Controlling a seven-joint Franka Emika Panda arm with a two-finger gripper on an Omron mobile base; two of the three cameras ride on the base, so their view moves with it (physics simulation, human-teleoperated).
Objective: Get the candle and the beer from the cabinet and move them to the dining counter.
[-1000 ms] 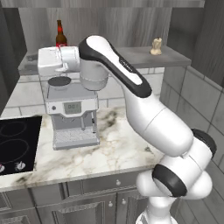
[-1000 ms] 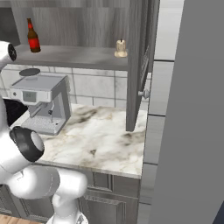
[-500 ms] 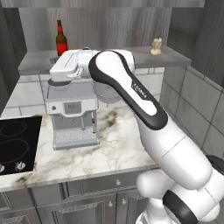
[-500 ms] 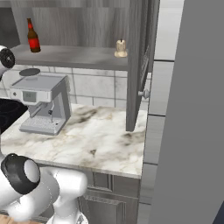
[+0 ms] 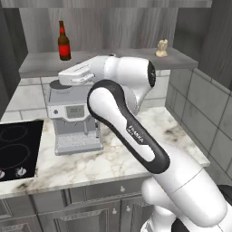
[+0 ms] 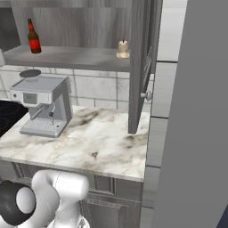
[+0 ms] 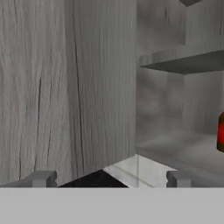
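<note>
from the left base view i see the beer [image 5: 64,41] standing upright near the left end of the cabinet [image 5: 108,63] shelf, and the candle [image 5: 161,48] near the shelf's right end, well apart from it. my arm [image 5: 131,131] bends up from the lower right and crosses in front of the coffee machine [image 5: 74,122], which sits on the marble worktop [image 5: 113,158] just right of the black hob [image 5: 16,149]; the far end of the arm reaches left at about shelf height. the right base view gives me what that one hides: the whole coffee machine [image 6: 42,104] unblocked, the open cabinet door [image 6: 141,62] edge-on with its round knob [image 6: 144,95], and the candle [image 6: 123,49] sitting close to the shelf's right end beside that door, with the beer [image 6: 34,37] far along toward the left end. the hand view looks at a grey wood panel [image 7: 65,87] up close, with the shelf beyond and a red and brown sliver of the beer [image 7: 221,133] at its right border. the gripper [image 7: 109,178] has its fingertips [image 7: 43,178] spread wide apart, with nothing between them.
</note>
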